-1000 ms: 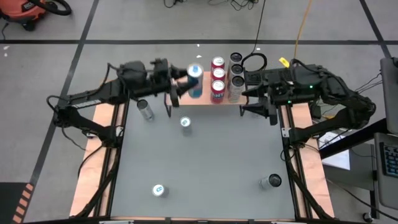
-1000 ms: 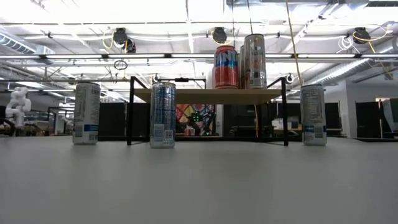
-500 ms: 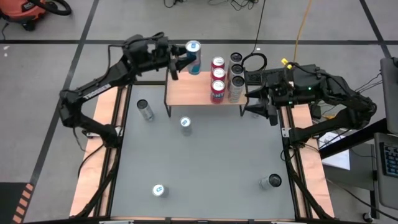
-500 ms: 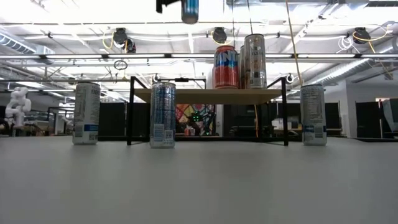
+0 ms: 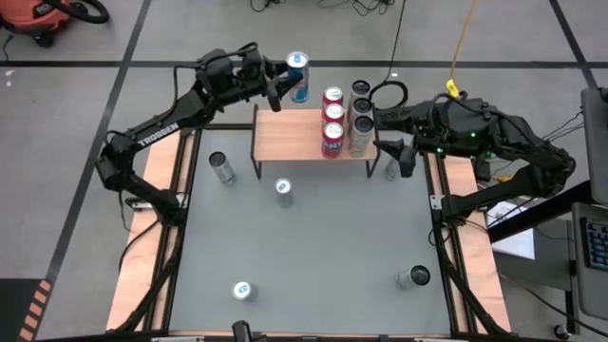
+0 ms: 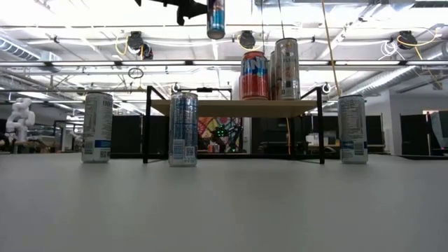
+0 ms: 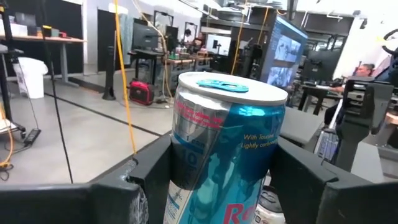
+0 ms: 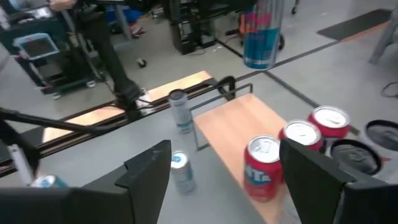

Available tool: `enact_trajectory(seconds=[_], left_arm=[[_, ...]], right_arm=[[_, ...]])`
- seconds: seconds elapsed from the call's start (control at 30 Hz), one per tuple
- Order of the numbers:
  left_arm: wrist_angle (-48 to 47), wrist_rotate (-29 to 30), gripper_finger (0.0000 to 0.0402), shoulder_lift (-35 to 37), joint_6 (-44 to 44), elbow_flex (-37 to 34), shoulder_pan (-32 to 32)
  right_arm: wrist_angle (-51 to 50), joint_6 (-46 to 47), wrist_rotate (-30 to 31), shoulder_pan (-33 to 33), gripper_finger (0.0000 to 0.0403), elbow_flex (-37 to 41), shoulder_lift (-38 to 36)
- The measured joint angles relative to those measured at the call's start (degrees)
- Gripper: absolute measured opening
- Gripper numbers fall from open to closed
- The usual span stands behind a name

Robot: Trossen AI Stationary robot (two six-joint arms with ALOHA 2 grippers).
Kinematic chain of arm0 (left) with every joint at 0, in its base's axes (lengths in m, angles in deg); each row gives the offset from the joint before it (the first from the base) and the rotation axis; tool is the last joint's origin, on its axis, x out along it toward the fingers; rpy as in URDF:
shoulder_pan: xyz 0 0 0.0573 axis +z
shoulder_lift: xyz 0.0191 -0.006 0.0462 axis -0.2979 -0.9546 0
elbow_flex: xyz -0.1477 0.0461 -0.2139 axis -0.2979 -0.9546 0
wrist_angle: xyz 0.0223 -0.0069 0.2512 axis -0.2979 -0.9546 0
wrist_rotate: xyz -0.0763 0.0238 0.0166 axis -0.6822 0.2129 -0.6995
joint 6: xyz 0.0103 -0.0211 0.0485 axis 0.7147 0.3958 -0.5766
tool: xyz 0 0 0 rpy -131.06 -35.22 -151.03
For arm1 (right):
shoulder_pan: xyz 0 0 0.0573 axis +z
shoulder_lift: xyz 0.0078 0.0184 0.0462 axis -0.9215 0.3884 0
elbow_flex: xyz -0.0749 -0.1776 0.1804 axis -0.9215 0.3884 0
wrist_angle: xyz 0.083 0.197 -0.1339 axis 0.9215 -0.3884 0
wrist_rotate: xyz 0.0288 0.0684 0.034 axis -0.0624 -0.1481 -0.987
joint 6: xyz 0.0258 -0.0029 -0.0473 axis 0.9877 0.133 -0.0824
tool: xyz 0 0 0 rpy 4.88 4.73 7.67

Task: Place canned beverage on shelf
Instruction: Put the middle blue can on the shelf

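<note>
L gripper [image 5: 281,87] is clamped on a blue slim can [image 5: 297,76], fingers pinching it from both sides, holding it upright in the air above the far-left end of the shelf [image 5: 290,138]. In the low view that can [image 6: 215,17] hangs well above the shelf top [image 6: 231,107], not touching it. The L wrist view shows the can [image 7: 221,149] w/ its blue tab lid up, wedged between the two dark fingers [image 7: 155,180].

The shelf is a light wooden board on thin black legs at the far side of the grey table [image 5: 323,247]. Its left part is bare; the right part carries three red cans [image 5: 332,119] in a column and, just beside them, three silver/dark-topped cans [image 5: 360,116] (six in all, packed close).

R gripper [image 5: 391,161] hangs near the shelf's right end, fingers spread apart w/ nothing between them; the R wrist view looks between its fingers [image 8: 146,171] over the board [image 8: 239,127] and red cans [image 8: 261,167].

Loose cans on the table: one silver can [image 5: 221,167] left of the shelf, one blue-topped can [image 5: 283,189] just in front of the shelf, another can [image 5: 243,291] near the front-left, and one [image 5: 413,277] at front-right standing upright. Low view: three of them stand upright, at left [image 6: 97,127], centre-left [image 6: 183,129] and right [image 6: 353,129].
</note>
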Motion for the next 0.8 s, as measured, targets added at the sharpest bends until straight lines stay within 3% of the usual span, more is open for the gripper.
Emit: enact_trajectory(seconds=[0.17, 0.47, 0.8], left_arm=[[0.61, -0.18, 0.0222, 0.00, 0.94, 0.00, -0.55], [4.03, -7.97, 0.0222, 0.02, -7.14, -3.00, 0.58], [23.35, -12.05, 0.0222, -2.29, -1.72, -14.35, 4.44]], right_arm=[[-0.04, -0.85, 2.76, -0.01, 0.0263, 0.00, 0.02], [-0.02, 0.22, 2.65, -0.53, 0.0263, 0.01, 0.05], [-0.02, 0.92, 2.56, -0.53, 0.0263, 0.02, 0.11]])
